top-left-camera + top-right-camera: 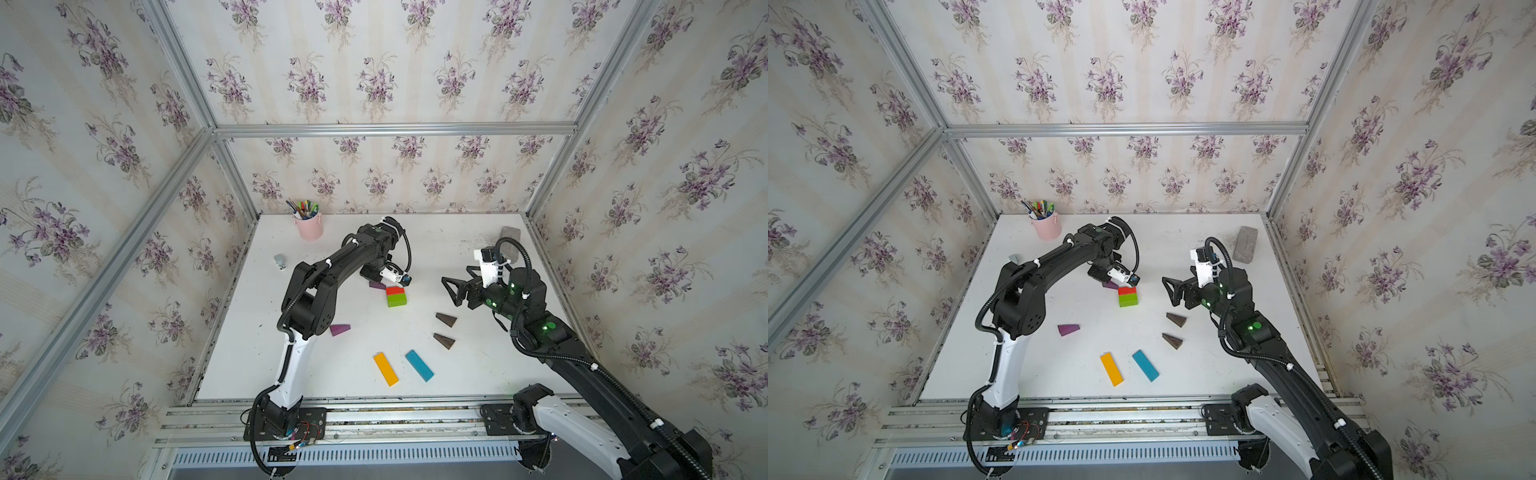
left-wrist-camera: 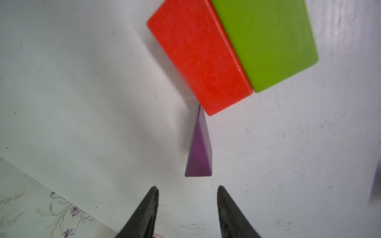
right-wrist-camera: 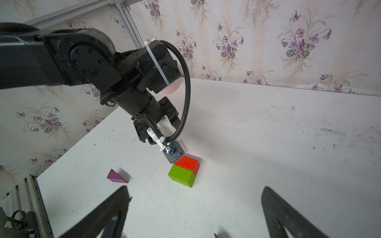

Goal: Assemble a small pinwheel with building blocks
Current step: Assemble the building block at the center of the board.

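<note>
The red brick (image 1: 392, 290) and green brick (image 1: 397, 300) lie side by side, touching, at mid-table. One purple wedge (image 2: 199, 152) lies with its thin tip at the red brick's (image 2: 198, 59) corner. My left gripper (image 2: 187, 190) stands open just behind the wedge's thick end, nothing between its fingers. A second purple wedge (image 1: 340, 329) lies to the left. Two brown wedges (image 1: 446, 319) (image 1: 444, 340) lie to the right. The yellow bar (image 1: 385, 369) and blue bar (image 1: 419, 365) lie near the front. My right gripper (image 1: 451, 291) hovers open and empty, right of the bricks.
A pink pen cup (image 1: 308, 226) stands at the back left. A grey rough brick (image 1: 1246, 244) lies at the back right, behind my right wrist. A small grey object (image 1: 279, 262) sits near the left wall. Flowered walls close in the table on three sides.
</note>
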